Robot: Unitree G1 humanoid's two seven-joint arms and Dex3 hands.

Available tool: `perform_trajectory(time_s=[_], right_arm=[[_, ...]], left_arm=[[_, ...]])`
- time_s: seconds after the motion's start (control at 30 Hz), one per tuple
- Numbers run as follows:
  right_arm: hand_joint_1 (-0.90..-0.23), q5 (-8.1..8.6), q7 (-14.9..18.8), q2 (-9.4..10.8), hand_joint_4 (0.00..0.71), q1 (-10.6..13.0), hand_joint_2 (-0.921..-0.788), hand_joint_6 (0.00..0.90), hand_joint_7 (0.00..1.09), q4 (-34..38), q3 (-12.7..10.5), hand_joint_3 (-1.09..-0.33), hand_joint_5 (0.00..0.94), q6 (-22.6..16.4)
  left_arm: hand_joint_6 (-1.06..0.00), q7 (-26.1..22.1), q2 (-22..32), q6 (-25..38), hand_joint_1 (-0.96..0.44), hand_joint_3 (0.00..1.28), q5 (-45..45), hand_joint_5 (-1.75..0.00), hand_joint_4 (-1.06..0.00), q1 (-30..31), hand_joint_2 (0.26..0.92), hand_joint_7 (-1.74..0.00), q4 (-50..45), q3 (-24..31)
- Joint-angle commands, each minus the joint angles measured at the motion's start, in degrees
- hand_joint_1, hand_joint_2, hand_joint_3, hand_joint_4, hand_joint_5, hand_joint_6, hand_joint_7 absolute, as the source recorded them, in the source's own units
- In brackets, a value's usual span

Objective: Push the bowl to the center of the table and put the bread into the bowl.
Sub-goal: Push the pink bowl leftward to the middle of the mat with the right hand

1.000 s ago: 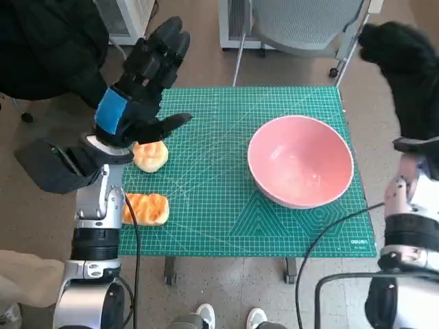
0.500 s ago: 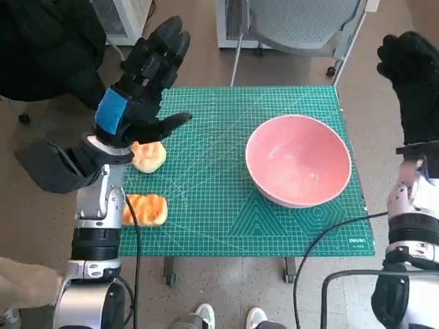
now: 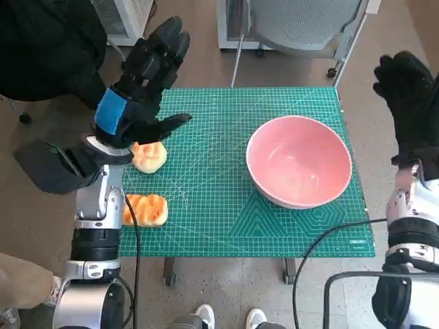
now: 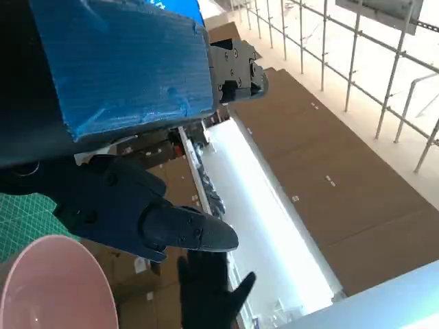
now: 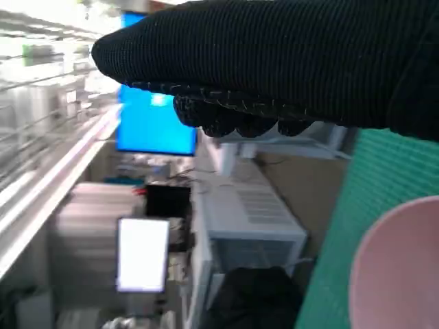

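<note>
Raised above the left part of the table, the left hand [image 3: 140, 86], black with blue tape across its back, is seen with its fingers spread and its thumb stuck out to the side; nothing is held in it. Just beneath its thumb, a pale round bread roll [image 3: 150, 155] is partly covered in the head view, and whether it is touched by the hand cannot be told from there. A second, orange-glazed piece of bread [image 3: 145, 209] lies nearer the robot, close to the left edge of the green gridded cutting mat [image 3: 212, 185], beside the pale left forearm. The wide, deep pink bowl [image 3: 300, 162] is set on the right half of the mat, well apart from both breads and off the centre of the table. Beyond the table's right edge, the right hand [image 3: 408, 96] in its black knitted glove is held up with the fingers extended and loosely parted, gripping nothing and clear of the bowl. A slice of the bowl's rim is caught in each wrist view. A grey chair [image 3: 302, 24] stands behind the table's far edge, and a black cable [image 3: 322, 240] is draped over the near right corner of the mat.
</note>
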Motion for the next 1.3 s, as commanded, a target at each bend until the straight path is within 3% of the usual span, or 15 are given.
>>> perform_trajectory(time_s=[0.03,0.53,0.8,1.3], right_arm=[[-0.731,-0.79,-2.00,0.10,0.175,1.90,-0.921,0.260,0.03,1.47,-0.98,-0.917,0.019,3.58],[-0.725,-1.06,-6.02,1.56,0.306,3.62,-0.921,0.355,0.06,2.08,-2.93,-0.940,0.039,10.04],[-0.740,-0.95,-8.26,2.60,0.364,4.92,-0.921,0.413,0.07,2.38,-4.17,-0.891,0.033,12.99],[-0.729,-2.66,-11.05,5.00,0.387,6.59,-0.921,0.434,0.05,2.37,-4.55,-0.881,0.015,15.89]], left_arm=[[-0.01,-0.33,0.60,0.20,-0.54,0.18,-0.45,0.00,-0.04,0.50,0.921,-0.34,-0.86,0.26],[-0.01,-0.39,0.89,1.04,-0.54,0.18,-0.67,0.00,-0.04,0.77,0.921,-0.34,-1.45,0.44],[-0.01,-0.30,1.23,1.61,-0.54,0.18,-0.72,0.00,-0.04,1.25,0.921,-0.34,-2.36,0.53],[0.00,0.76,1.96,3.07,-0.53,0.18,-0.50,0.00,-0.04,2.46,0.921,-0.34,-5.38,0.69]])
